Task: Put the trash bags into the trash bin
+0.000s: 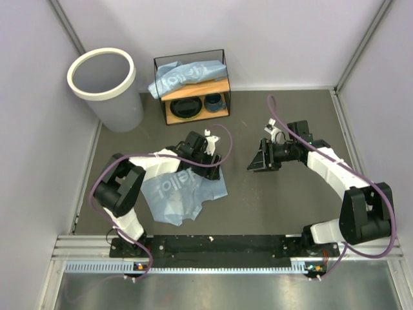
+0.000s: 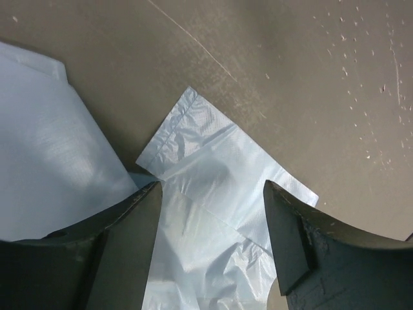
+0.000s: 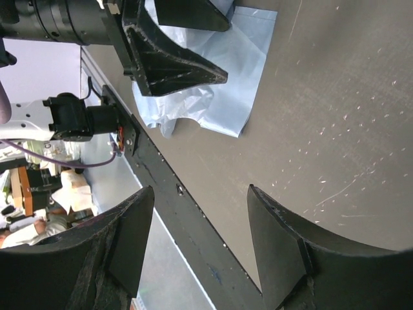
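A light-blue trash bag [image 1: 184, 194] with white lettering lies flat on the dark table in front of the left arm. My left gripper [image 1: 211, 154] is open just above its upper right corner; in the left wrist view the crinkled film [image 2: 213, 213] lies between the spread fingers [image 2: 132, 226]. A second trash bag [image 1: 187, 76] lies on top of the shelf. The trash bin [image 1: 106, 87], whitish with a white ring rim, stands at the back left. My right gripper [image 1: 255, 160] is open and empty over bare table; its wrist view shows the bag [image 3: 213, 84] and the left gripper [image 3: 177, 61].
A black-wire-framed wooden shelf [image 1: 193, 106] at the back holds a dark bowl [image 1: 186, 108] and a dark cup [image 1: 213, 102]. Grey walls enclose the table on three sides. A black rail [image 1: 219, 244] runs along the near edge.
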Controlling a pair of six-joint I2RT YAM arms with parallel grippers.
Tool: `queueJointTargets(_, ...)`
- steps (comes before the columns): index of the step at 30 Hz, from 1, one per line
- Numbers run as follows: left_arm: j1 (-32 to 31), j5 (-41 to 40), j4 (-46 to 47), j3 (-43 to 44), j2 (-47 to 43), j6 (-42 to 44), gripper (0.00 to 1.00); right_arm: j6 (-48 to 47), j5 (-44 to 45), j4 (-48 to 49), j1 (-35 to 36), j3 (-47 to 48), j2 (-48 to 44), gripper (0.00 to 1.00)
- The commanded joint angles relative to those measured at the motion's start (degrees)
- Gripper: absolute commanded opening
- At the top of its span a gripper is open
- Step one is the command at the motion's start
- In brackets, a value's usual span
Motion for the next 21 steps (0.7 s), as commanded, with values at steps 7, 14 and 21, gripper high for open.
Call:
queueJointTargets(7, -2.10, 0.07, 8.08, 3.86, 5.12, -1.06, 0.56, 0.64, -0.63, 2.12, 0.69, 1.12, 1.33, 0.60)
queueJointTargets(14, -2.72, -2.31, 7.38, 3.61, 5.40, 1.75, 0.65, 0.38, -0.81, 2.12, 0.61, 0.94, 1.07, 0.59)
queueJointTargets(21, -2.72, -0.82, 0.54, 1.48, -5.86, 26.78, 0.84, -0.76, -1.33, 2.03, 0.34, 1.12, 0.01, 0.59)
